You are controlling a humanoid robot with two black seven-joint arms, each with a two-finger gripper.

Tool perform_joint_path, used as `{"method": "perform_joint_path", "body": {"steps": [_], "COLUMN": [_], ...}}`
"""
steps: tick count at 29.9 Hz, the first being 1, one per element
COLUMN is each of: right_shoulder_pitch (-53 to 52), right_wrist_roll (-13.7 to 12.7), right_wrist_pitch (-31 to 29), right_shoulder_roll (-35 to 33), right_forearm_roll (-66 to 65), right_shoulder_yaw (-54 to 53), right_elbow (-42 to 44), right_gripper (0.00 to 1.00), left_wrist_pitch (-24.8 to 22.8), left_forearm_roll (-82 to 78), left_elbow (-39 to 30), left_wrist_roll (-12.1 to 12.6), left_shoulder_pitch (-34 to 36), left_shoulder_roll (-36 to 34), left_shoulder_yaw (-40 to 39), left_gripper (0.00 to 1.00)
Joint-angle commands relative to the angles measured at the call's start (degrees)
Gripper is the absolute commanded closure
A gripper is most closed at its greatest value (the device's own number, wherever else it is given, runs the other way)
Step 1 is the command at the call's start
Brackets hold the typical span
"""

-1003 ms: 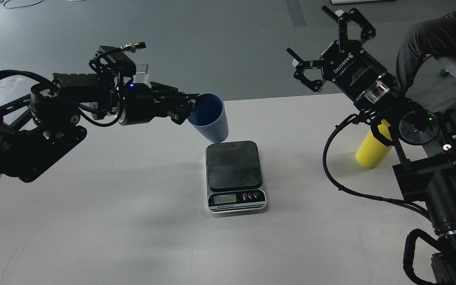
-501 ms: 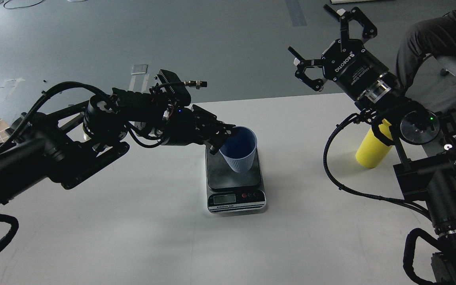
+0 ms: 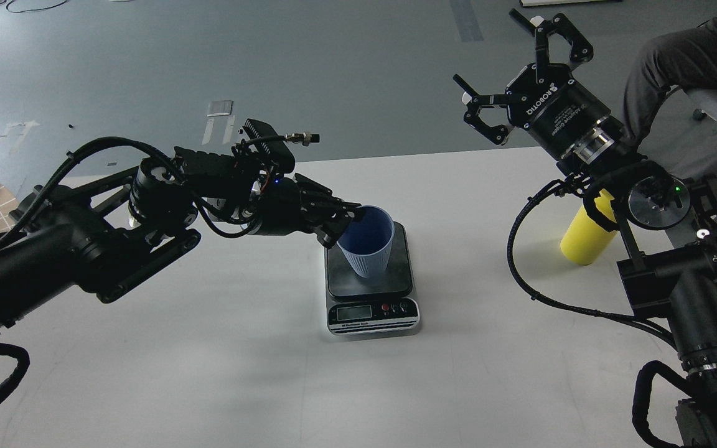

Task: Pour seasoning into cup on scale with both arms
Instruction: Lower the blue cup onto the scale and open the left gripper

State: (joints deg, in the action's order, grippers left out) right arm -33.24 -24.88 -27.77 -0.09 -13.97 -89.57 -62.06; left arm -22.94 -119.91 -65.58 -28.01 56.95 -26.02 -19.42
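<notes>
The light blue ribbed cup (image 3: 368,252) stands upright on the black platform of the scale (image 3: 396,277), toward its left side. My left gripper (image 3: 343,221) is shut on the cup's left rim. The scale's silver panel with its display faces me. The yellow seasoning bottle (image 3: 585,239) stands on the table at the right, its top hidden behind my right arm. My right gripper (image 3: 508,71) is open and empty, raised high above the table's far edge, well up and left of the bottle.
The white table (image 3: 209,348) carries only the scale and bottle. A seated person's legs (image 3: 682,68) are at the far right beyond the table. Grey floor lies past the far edge.
My left arm carried the cup from above the scale's far edge down onto the platform, then nudged it slightly left. The right arm has barely moved.
</notes>
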Motion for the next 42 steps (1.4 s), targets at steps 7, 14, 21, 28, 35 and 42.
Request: {"method": "perform_joint_path", "body": {"steps": [7,14,21,28,35,42], "right_shoulder_pitch": [-0.1,-0.1,-0.1,-0.2,-0.2,-0.2], "right_wrist_roll": [0.0,0.0,0.0,0.0,0.0,0.0], "right_wrist_pitch": [0.0,0.0,0.0,0.0,0.0,0.0], "right_shoulder_roll": [0.1,0.0,0.0,0.0,0.0,0.0], "right_forearm_roll": [-0.1,-0.1,0.0,0.0,0.0,0.0], "right_shoulder_yaw": [0.0,0.0,0.0,0.0,-0.1,-0.1], "right_elbow": [0.0,0.0,0.0,0.0,0.0,0.0], "right_gripper": [0.0,0.0,0.0,0.0,0.0,0.0], "left_wrist_pitch": [0.1,0.0,-0.2,-0.3,-0.5,-5.1], "left_forearm_roll": [0.1,0.2,0.6,0.7,1.3,15.8], "left_elbow": [2.8,2.8,2.2,1.9,1.9,1.9], "left_wrist_roll": [0.0,0.0,0.0,0.0,0.0,0.0], "left_shoulder_pitch": [0.2,0.3,0.3,0.4,0.5,4.4], "left_shoulder_roll": [0.1,0.3,0.3,0.3,0.0,-2.9], "left_shoulder_yaw": [0.9,0.8,0.6,0.6,0.4,-1.8], "left_gripper": [1.0,1.0,0.41,0.24,0.18,0.15]}}
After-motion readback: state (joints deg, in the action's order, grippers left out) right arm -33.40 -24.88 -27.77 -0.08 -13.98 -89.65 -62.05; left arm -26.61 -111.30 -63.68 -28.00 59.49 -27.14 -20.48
